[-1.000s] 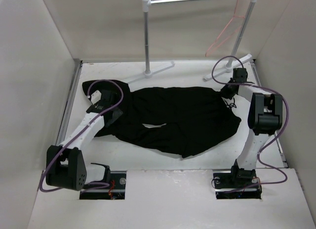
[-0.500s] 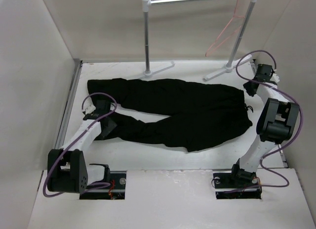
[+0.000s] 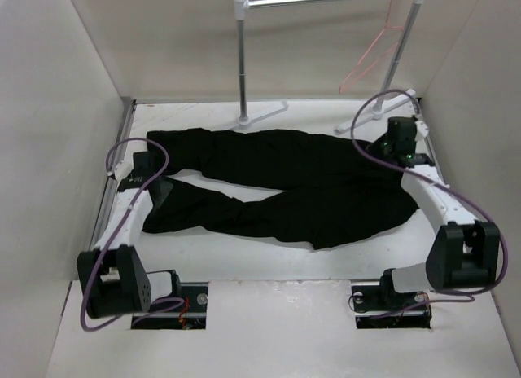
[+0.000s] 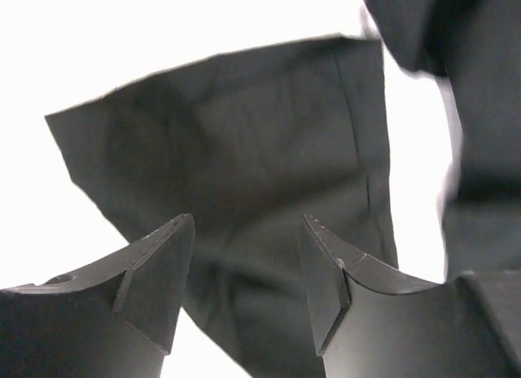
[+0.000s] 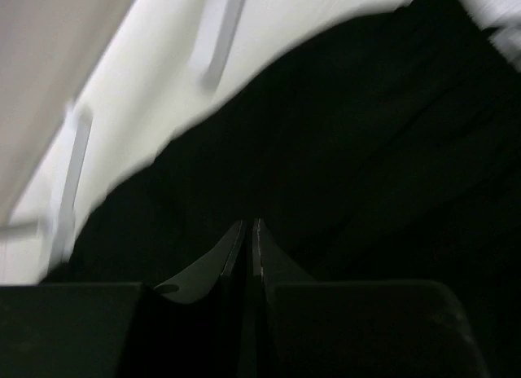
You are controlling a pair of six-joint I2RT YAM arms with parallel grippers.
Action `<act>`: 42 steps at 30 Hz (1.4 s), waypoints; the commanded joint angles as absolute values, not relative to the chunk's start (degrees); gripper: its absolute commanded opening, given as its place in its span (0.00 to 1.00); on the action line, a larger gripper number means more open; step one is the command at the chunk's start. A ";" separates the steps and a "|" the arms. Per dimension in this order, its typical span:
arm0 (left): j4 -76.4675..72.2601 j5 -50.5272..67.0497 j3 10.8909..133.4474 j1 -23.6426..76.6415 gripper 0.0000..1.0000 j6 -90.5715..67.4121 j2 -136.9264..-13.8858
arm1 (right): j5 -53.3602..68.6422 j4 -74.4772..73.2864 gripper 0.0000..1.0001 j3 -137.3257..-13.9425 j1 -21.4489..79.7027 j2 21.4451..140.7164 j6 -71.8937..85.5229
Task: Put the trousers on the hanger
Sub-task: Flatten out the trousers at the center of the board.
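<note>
White arms [image 3: 130,217], black joints [image 3: 122,282], purple cables [image 3: 383,91], dark fingers [image 4: 155,272]

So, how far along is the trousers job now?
Done: the trousers lie spread out on the table. In hand: the left pincer is open over a leg end, the right pincer shut near the waist. Left: the hanger hangs bare on the rack.

Overhead and close wrist views share the trousers [image 3: 285,182].
</note>
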State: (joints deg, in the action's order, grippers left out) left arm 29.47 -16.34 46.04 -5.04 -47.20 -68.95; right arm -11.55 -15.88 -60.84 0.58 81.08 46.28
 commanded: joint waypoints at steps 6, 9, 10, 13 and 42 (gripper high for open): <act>8.54 -3.79 55.62 -15.24 0.51 -57.21 -84.97 | -2.73 -11.95 0.18 -46.33 20.76 70.77 47.02; 7.91 -2.64 63.63 -16.22 0.50 -57.22 -92.37 | -2.99 -12.04 0.25 -41.57 29.92 67.59 49.48; 8.52 -2.11 65.72 -16.22 0.49 -56.78 -94.90 | -3.25 -12.22 0.26 -40.62 31.58 67.15 50.00; 13.52 -1.58 70.92 -16.22 0.44 -55.90 -101.14 | -4.04 -12.66 0.30 -38.41 33.70 66.19 51.50; 32.07 -13.44 103.53 -18.24 0.07 -34.45 -117.50 | -4.04 -12.92 0.63 -34.54 24.83 68.03 48.78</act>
State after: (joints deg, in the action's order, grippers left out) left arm 25.69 -10.20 102.15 -17.78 -38.48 -113.54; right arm -3.62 -14.31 -33.63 25.41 69.10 50.22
